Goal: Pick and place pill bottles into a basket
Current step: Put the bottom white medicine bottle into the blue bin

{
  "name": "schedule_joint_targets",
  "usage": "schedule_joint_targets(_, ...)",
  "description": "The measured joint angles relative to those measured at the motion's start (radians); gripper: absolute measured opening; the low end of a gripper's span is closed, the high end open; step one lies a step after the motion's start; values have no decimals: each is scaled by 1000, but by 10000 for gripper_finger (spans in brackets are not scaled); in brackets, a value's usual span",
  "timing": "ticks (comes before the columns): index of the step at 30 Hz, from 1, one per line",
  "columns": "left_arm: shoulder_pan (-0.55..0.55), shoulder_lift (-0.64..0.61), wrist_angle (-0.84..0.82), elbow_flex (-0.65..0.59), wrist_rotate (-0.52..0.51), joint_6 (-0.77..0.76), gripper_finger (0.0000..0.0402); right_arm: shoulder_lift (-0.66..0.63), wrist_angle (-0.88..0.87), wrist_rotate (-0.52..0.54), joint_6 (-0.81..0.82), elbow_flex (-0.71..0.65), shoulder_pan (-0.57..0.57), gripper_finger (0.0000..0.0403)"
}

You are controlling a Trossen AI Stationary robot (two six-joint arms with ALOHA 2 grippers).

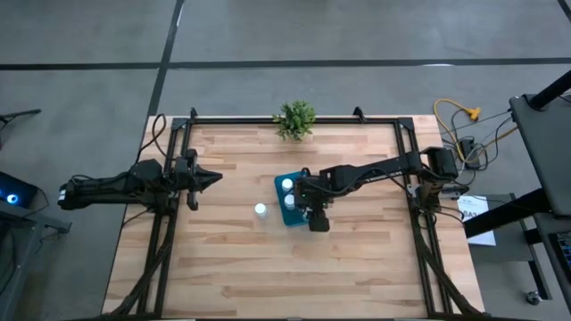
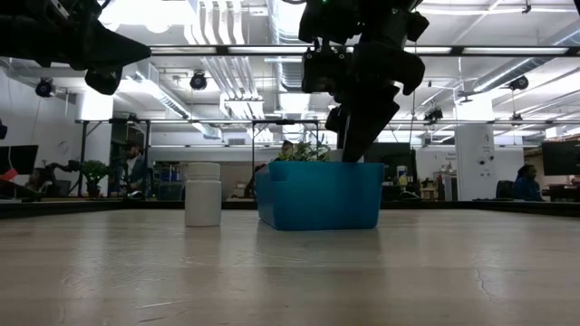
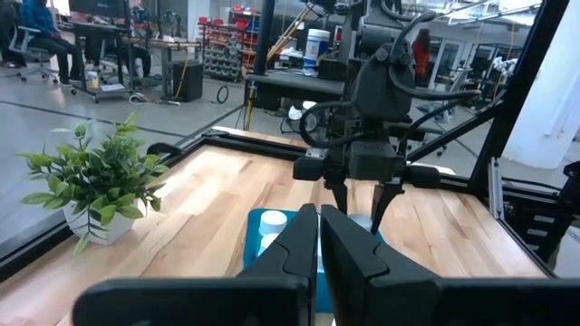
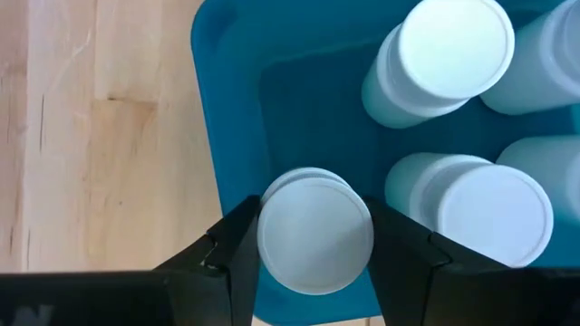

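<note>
One white pill bottle [image 4: 315,231] sits between my right pincer's [image 4: 313,249] two fingers, gripped by its cap, low inside the blue basket [image 4: 236,100]. I think I am putting it down now. Next I should open up and lift straight out, without bumping the other bottles [image 4: 449,59] standing close beside it in the basket. One more bottle [image 1: 260,210] waits on the bench [image 1: 357,259], just beside the basket. My left pincer [image 1: 212,177] is shut and empty, far off to the side.
</note>
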Motion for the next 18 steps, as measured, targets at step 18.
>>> schedule_joint_targets(18,0,0,0,0,0,0,0,-1,69,0,26,-52,0,150)
